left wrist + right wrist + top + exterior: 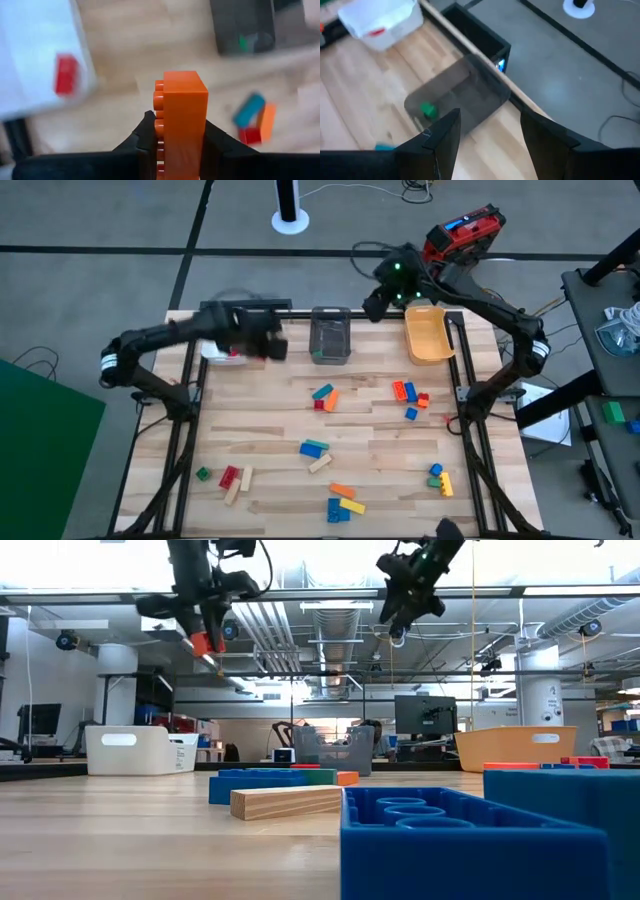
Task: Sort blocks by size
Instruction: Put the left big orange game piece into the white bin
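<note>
Gripping: an orange brick (pixel 181 122) is clamped upright between the fingers of the left gripper (pixel 175 137), studs turned to one side.
Left gripper position: it is held above the table's far left part, near the white bin (pixel 215 348); in the low view the orange brick (pixel 202 643) is seen raised well above the table (pixel 270 430).
White bin contents: one red block (pixel 65 75) is seen inside.
Right gripper: the right gripper (pixel 487 132) is held with fingers spread apart and nothing between them, above the far edge between the grey bin (pixel 330 335) and the orange bin (pixel 428 332).
Grey bin contents: one small green block (pixel 427 110) is seen inside.
Loose blocks, middle: a blue, an orange and a red block (pixel 325 397) are clustered near the centre; another cluster of orange, blue and red pieces (pixel 408 394) is found to its right.
Loose blocks, near edge: a blue brick with a wooden bar (pixel 315 453) lies at the centre; a green cube (pixel 203 474), a red brick and a wooden bar are spread at the left; orange, yellow and blue pieces (pixel 342 502) are grouped in front; green, blue and yellow ones (pixel 439 479) sit at the right.
</note>
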You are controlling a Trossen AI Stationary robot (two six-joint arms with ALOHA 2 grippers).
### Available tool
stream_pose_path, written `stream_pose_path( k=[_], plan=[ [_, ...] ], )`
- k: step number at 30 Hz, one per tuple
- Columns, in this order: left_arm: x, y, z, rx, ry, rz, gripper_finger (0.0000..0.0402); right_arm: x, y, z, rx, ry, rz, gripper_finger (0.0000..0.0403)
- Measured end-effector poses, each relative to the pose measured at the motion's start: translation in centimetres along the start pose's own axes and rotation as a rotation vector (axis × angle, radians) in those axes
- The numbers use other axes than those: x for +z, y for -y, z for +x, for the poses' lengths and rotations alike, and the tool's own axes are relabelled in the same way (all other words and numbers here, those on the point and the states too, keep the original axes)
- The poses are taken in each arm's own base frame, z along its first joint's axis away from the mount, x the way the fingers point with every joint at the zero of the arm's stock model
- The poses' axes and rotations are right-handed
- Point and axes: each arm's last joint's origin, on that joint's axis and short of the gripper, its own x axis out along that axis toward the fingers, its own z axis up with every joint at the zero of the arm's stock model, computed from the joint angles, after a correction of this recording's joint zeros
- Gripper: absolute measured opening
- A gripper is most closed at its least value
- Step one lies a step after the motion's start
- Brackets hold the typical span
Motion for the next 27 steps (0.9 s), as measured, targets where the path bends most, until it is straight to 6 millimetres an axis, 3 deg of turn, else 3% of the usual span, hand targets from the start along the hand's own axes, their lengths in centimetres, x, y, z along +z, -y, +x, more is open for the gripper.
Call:
stream_pose_path(
  k=[4, 8, 16, 27],
  plan=[
    [3.9, -2.5, -0.6, 0.007, 0.036, -0.011, 0.006, 0.2, 1.3, 0.6, 0.002, -0.005, 0.06, 0.0199],
    [5.8, -5.0, 0.1, 0.049, 0.014, -0.042, 0.006, 0.2, 2.3, 0.8, -0.019, -0.01, 0.089, 0.0199],
    [6.4, -8.4, 2.4, 0.145, -0.071, -0.096, 0.006, 0.8, 3.5, 1.6, -0.046, 0.037, 0.139, 0.0199],
    [6.2, -8.8, 3.1, 0.16, -0.091, -0.1, 0.006, 0.7, 3.8, 4.7, -0.051, -0.01, 0.141, 0.0199]
  ],
)
